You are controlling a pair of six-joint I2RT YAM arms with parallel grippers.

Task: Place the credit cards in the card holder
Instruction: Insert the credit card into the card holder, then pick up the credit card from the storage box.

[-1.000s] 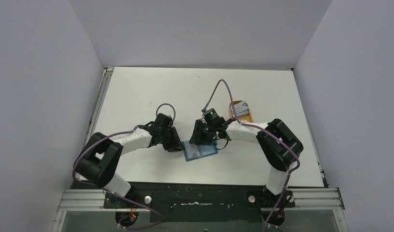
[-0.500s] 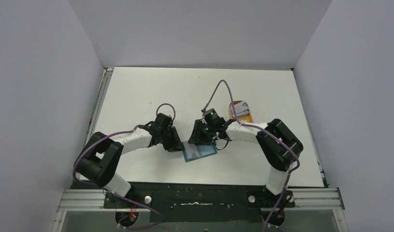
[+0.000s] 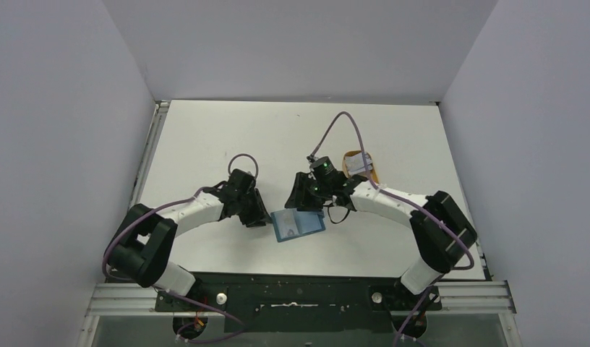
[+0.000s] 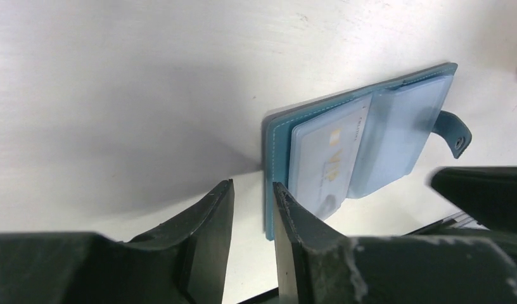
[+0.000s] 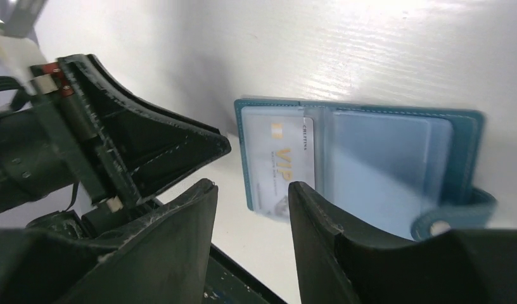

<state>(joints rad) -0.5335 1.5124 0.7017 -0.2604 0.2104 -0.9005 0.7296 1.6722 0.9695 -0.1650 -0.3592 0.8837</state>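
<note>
The teal-blue card holder (image 3: pixel 298 225) lies open and flat on the white table, its snap tab (image 4: pixel 455 133) to one side. A whitish credit card marked "VIP" (image 4: pixel 325 158) sits in its left clear sleeve; it also shows in the right wrist view (image 5: pixel 284 158). My left gripper (image 3: pixel 265 216) is low at the holder's left edge (image 4: pixel 253 190), jaws a narrow gap apart and empty. My right gripper (image 3: pixel 300 204) hovers just behind the holder (image 5: pixel 251 187), open and empty. More cards (image 3: pixel 359 162) lie at the back right.
An orange oval tray (image 3: pixel 370 172) at the back right holds the loose cards, behind my right forearm. Grey walls close in the table on three sides. The two grippers are close together, either side of the holder.
My right arm has swung its elbow out to the right and its gripper has risen slightly from the holder. The left arm has shifted a little. The holder has stayed in place.
</note>
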